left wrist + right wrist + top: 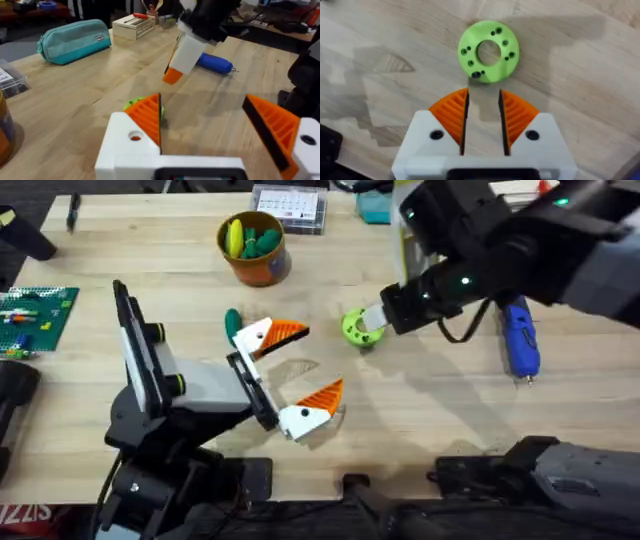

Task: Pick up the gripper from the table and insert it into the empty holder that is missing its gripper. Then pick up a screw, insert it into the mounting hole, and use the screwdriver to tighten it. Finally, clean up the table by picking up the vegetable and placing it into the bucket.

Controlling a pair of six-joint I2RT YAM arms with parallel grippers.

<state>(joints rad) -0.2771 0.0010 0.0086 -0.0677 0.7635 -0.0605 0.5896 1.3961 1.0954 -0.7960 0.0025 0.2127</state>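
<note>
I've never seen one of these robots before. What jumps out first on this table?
Probably the left gripper, mid-table, its white fingers with orange ribbed pads spread wide open. Next, the lime-green ring with holes lying flat on the wood, with the right gripper just short of it, fingers close together. Farther right lies the blue screwdriver, and at the back stands the orange-brown bucket.

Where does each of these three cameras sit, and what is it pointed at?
Overhead: fixed above the table, looking down and forward; both arms show.
Left wrist: on the left arm, facing across the table; its own left gripper open below, the right gripper beyond.
Right wrist: on the right arm, looking down past its own narrowly parted fingers.
All three share the lime-green ring.
</note>
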